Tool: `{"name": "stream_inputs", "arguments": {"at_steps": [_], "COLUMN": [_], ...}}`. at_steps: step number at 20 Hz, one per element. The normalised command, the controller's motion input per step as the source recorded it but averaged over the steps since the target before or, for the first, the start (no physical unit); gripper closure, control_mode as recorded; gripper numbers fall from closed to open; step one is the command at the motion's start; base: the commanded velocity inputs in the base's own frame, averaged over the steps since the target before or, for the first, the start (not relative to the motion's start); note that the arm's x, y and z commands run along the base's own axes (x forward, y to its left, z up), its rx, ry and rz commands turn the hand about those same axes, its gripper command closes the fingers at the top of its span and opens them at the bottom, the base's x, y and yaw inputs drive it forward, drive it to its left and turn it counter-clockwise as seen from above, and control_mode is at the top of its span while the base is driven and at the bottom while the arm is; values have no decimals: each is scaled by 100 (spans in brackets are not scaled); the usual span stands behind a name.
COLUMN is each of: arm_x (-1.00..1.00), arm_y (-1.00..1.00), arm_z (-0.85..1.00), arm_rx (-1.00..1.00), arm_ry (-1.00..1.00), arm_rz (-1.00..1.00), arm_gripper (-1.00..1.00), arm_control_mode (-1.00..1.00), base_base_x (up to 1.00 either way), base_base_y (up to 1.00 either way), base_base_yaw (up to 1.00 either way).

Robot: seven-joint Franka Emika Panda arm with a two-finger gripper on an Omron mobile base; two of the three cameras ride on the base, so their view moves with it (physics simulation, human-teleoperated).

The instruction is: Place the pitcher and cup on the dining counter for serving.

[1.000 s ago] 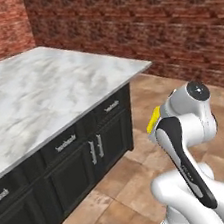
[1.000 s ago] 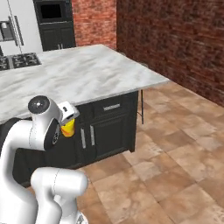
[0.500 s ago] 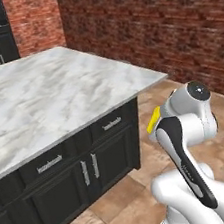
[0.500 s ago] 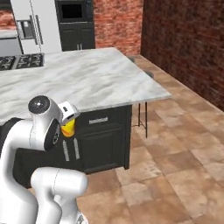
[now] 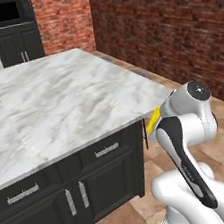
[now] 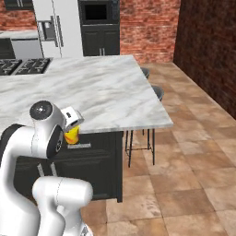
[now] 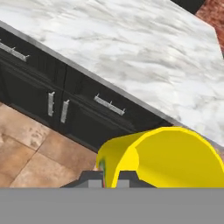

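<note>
Marble of the dining counter [image 5: 57, 106] spread broad and bare across the left base view, white with grey veins, carried on black cabinets [image 5: 93, 182] with silver drawer pulls. That view showed the cup [image 5: 154, 118] as no more than a yellow sliver beside the arm's upper link, off the counter's near corner and lower than its top.

The right base view gave more of it: the cup [image 6: 72, 135], yellow with an orange-red mark, hung under the white hand of the gripper [image 6: 73, 126], in front of the cabinet face and just below the counter's front edge, not resting on the marble. This view also took in what the left one missed: the black gas cooktop [image 6: 23, 65] set in the far left of the counter, a steel refrigerator [image 6: 54, 27] and a dark wall oven [image 6: 99, 25] behind, and bar stools [image 6: 152, 92] tucked at the counter's right end over the tiled floor [image 6: 184, 175].

The hand view looked along the cup [image 7: 162, 157] itself, its open yellow mouth large at the bottom, with the counter's edge and the drawer fronts beyond. The jaws were clenched on the cup, their tips visible on either side of its wall.
</note>
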Motion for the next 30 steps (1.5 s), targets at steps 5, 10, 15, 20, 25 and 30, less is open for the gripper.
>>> {"name": "stream_inputs", "arguments": {"at_steps": [5, 10, 15, 20, 25, 30], "arm_x": [31, 94, 97, 94, 95, 90], "arm_y": [0, 19, 5, 0, 5, 20], "arm_z": [19, 47, 33, -3, -13, -37], "arm_rx": [-1, -7, -4, 0, -4, -5], "arm_ry": [3, 7, 15, 3, 0, 0], "arm_rz": [0, 0, 0, 0, 0, 0], "arm_gripper": [100, 100, 100, 100, 100, 100], "arm_control_mode": [-100, -100, -100, -100, -100, -100], "base_base_x": [49, 0, 0, 0, 0, 0], "base_base_y": [-7, 0, 0, 0, 0, 0], "base_base_yaw": [7, 0, 0, 0, 0, 0]}}
